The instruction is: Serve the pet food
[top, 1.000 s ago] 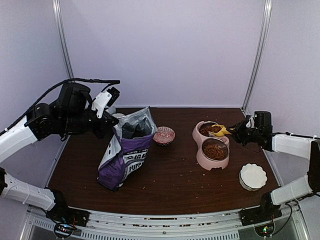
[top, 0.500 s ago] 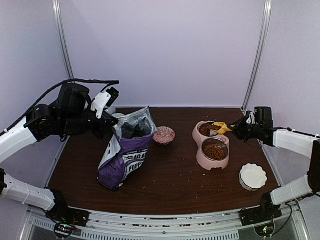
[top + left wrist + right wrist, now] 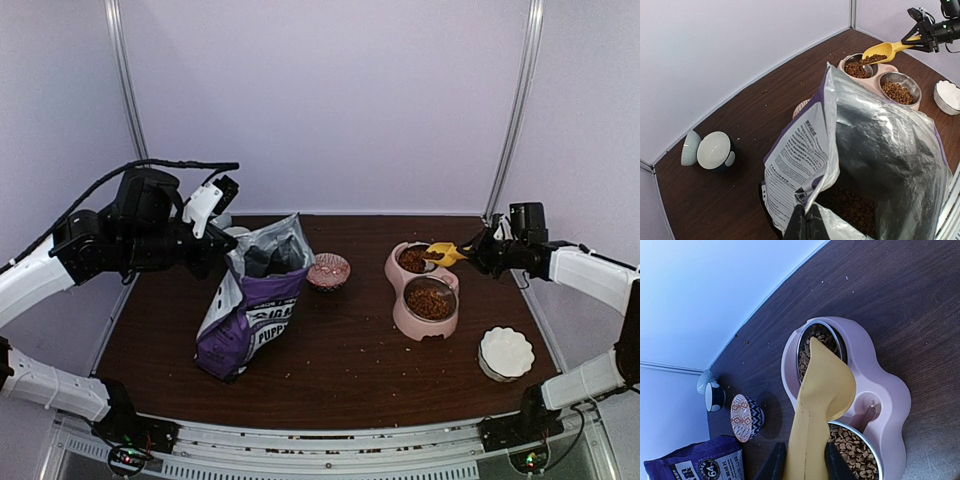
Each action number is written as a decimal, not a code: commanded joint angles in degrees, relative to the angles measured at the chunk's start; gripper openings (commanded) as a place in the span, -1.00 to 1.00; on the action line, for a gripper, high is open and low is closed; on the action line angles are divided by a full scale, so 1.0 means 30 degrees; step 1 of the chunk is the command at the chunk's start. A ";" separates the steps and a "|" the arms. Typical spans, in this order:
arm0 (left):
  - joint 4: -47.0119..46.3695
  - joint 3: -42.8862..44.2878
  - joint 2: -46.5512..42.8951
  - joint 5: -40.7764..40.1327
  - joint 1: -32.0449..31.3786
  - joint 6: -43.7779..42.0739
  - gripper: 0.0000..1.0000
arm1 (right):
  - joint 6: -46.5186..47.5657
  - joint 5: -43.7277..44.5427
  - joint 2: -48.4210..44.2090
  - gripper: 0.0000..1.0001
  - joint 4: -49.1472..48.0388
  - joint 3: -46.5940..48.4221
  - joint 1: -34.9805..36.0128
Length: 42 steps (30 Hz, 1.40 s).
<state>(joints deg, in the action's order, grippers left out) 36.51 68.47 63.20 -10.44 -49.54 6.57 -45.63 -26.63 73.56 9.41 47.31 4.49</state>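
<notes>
The left gripper (image 3: 803,223) is seen w/ jaws pressed together, and the rim of the bag (image 3: 800,150) is pinched btwn them. The bag is held open and upright on the table (image 3: 340,370), left of centre. Its silver lining is shown in the left wrist view, and a dark heap of pet food (image 3: 852,207) is visible at the bottom.

The right gripper (image 3: 800,460) is closed narrowly on the handle of a yellow scoop (image 3: 822,390). The scoop is held over the pink double feeder (image 3: 880,385) at the table's right side, w/ its bowl end tipped toward the far steel bowl (image 3: 415,260). In the left wrist view, kibble is seen at the scoop's lip, directly above that bowl. Whether it is touching the heap below can't be told.

Both steel bowls are filled w/ pet food: the far one is partly hidden by the scoop in the right wrist view, and the near steel bowl (image 3: 852,445) is seen well covered w/ pellets.

A small patterned bowl (image 3: 328,270) is placed btwn bag and feeder, apart from both. A white fluted dish (image 3: 505,352) is set near the table's right front edge. Two more bowls (image 3: 715,150) are found at the far left corner, just beside each other, one lying on its side. Loose crumbs are scattered over the dark tabletop.
</notes>
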 commanded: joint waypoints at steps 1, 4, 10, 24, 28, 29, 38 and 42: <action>-0.0296 -0.0370 -0.0183 0.0290 0.0194 -0.0080 -1.00 | 0.2078 0.0708 -0.0145 -0.77 0.2063 0.1479 -0.0120; -0.0349 -0.0394 -0.0164 0.0391 0.0195 -0.0054 -1.00 | 0.3025 0.0498 -0.0174 -0.76 0.2985 0.2118 -0.0113; -0.0422 -0.0466 -0.0154 0.0571 0.0194 -0.0048 -1.00 | 0.4845 0.0611 -0.0229 -0.76 0.5111 0.3344 -0.0091; -0.0695 -0.0624 -0.0289 0.1076 0.0194 -0.0171 -1.00 | 0.9328 0.1557 -0.1381 -0.75 0.7782 0.5163 0.0395; -0.1424 -0.1072 -0.0745 0.2320 0.0195 -0.0541 -1.00 | 0.8588 0.0341 -0.2429 -0.75 0.7059 0.4984 0.0567; -0.1668 -0.1207 -0.0868 0.2733 0.0195 -0.0654 -1.00 | 0.8207 -0.0078 -0.2781 -0.75 0.6828 0.4937 0.0790; -0.2418 -0.1280 -0.0231 0.6369 0.0165 -0.0970 -1.00 | 0.2690 -0.2062 -0.7711 -0.75 0.2207 0.2421 0.6763; -0.2475 -0.1159 0.0307 0.6936 0.0107 -0.0724 -1.00 | 0.1318 -0.1099 -0.9199 -0.75 0.0791 0.2106 1.0452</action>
<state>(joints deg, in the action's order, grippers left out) 31.57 64.82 62.72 5.28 -48.97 4.38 -34.83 -30.89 49.54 19.77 54.96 28.16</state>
